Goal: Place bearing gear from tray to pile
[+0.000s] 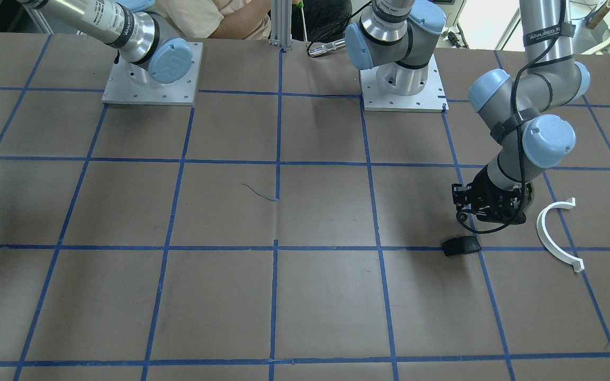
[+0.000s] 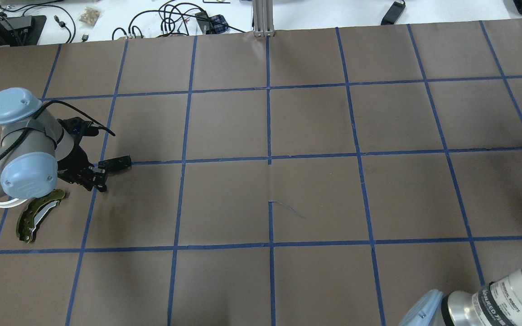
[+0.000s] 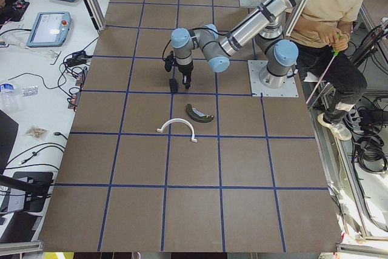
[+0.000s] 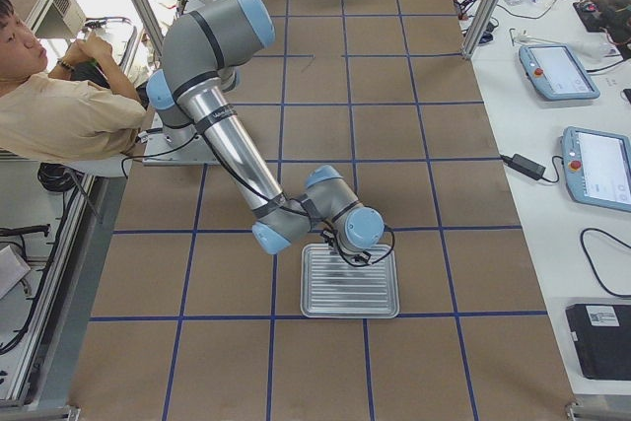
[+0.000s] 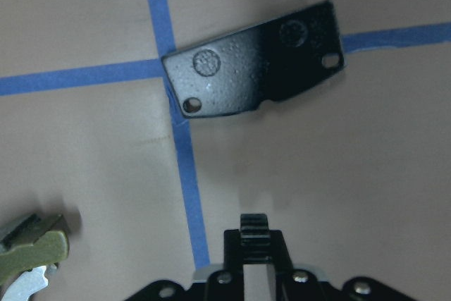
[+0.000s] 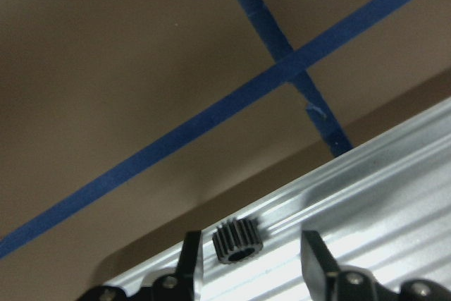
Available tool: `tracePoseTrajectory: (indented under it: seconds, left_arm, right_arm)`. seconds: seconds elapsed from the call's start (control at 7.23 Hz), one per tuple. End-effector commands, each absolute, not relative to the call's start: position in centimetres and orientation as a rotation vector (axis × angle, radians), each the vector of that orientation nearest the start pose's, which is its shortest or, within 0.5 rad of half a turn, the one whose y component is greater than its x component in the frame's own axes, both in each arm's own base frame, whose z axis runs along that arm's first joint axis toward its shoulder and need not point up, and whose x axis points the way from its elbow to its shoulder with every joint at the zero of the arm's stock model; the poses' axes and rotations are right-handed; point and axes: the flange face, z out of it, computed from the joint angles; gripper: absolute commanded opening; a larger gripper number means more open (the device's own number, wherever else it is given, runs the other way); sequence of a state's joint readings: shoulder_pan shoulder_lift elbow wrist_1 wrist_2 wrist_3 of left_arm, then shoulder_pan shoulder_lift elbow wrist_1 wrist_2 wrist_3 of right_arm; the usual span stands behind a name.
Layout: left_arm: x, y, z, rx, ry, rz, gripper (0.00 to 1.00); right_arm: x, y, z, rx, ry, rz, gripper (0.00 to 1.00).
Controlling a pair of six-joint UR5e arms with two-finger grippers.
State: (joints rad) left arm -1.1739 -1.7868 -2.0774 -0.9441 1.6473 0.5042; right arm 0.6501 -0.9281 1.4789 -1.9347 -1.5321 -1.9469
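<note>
A small black bearing gear (image 6: 237, 242) lies on the ribbed metal tray (image 6: 380, 202), near its edge. My right gripper (image 6: 250, 246) is open, its fingers either side of the gear without touching it. The tray (image 4: 350, 283) also shows in the exterior right view. The pile lies at the far end: an olive-green brake shoe (image 2: 39, 215), a white half-ring (image 1: 556, 235) and a flat black pad (image 5: 257, 68). My left gripper (image 5: 254, 229) holds another black gear, just above the table between the pad and the brake shoe (image 5: 32, 248).
Brown table paper carries a blue tape grid (image 2: 269, 158). The two arm bases (image 1: 403, 79) stand at the robot's edge. A person (image 3: 330, 10) sits behind the robot. Cables and tablets (image 4: 592, 160) lie on the white side bench.
</note>
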Motion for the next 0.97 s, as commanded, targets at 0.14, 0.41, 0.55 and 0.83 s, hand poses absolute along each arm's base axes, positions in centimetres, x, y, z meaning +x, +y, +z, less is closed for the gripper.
tracePoseTrajectory:
  seconds: [0.14, 0.41, 0.55, 0.83]
  left_arm:
    - [6.7, -48.9, 21.0, 0.182, 3.101, 0.184, 1.00]
    - [4.8, -50.8, 23.7, 0.060, 3.088, 0.136, 1.00]
    - [1.3, -52.4, 27.7, 0.031, 3.086, 0.153, 1.00]
    - [-6.5, -54.1, 37.8, -0.077, 3.076, 0.284, 1.00]
  right_arm:
    - [-44.5, -51.3, 18.2, -1.432, 2.557, -0.008, 0.23]
    - [-44.9, -50.9, 18.4, -1.444, 2.560, 0.076, 0.00]
    - [-45.0, -50.9, 18.8, -1.452, 2.560, 0.100, 0.00]
    - [-44.6, -50.9, 21.5, -1.467, 2.580, 0.088, 0.00]
